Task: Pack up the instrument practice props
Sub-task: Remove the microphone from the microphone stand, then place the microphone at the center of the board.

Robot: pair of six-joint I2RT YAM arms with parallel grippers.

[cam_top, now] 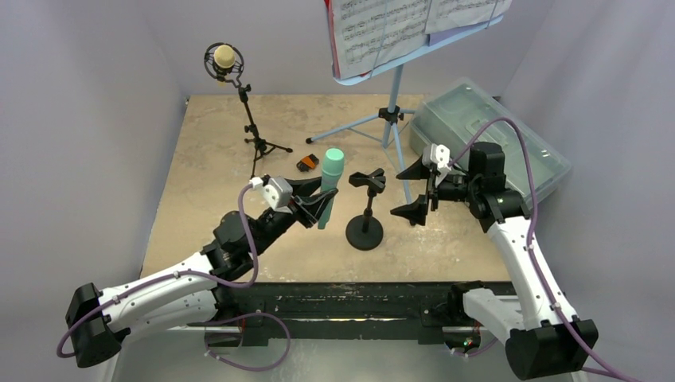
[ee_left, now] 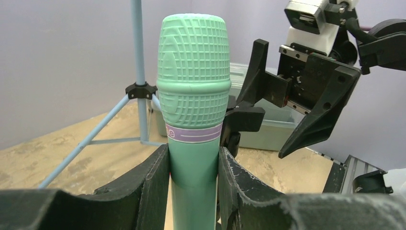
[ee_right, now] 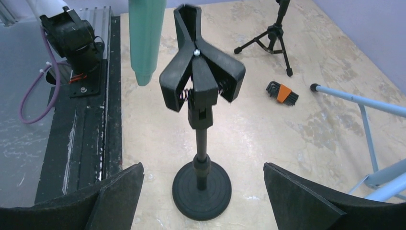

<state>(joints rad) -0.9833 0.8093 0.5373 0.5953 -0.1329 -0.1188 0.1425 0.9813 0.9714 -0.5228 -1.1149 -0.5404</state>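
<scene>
- At the far left of the tabletop [cam_top: 199, 183] the beige microphone [cam_top: 224, 57] sits on its black tripod [cam_top: 256, 143], well apart from both hands and not yet packed.
- The left hand [cam_top: 317, 205] is clenched on the teal microphone [ee_left: 194, 81], gripping the handle below the lilac band. The microphone stands upright with its head up and its lower end clear of the tabletop.
- Beyond it, a set of hex keys [cam_top: 308, 164] lies on the tabletop.
- Just right of the held microphone stands the round-base pole [ee_right: 202, 120]. Its spring clip is empty, and the microphone hangs beside it without touching.
- The right hand [cam_top: 410, 191] is released, its jaws spread wide. It faces the pole at clip height, near it but touching nothing.
- Step in hand, as I judge it: the teal microphone is out of the clip and ready to be laid down on the tabletop.
- At the back right, the music rack [cam_top: 396, 87] stands on its legs with music sheets [cam_top: 382, 32] on it.
- The box [cam_top: 509, 151] sits at the far right. Its lid seems to be on, though the overhead view is not sharp enough to be sure.
- The next move probably calls for carrying the microphone left, away from the pole, and laying it down on the tabletop.
</scene>
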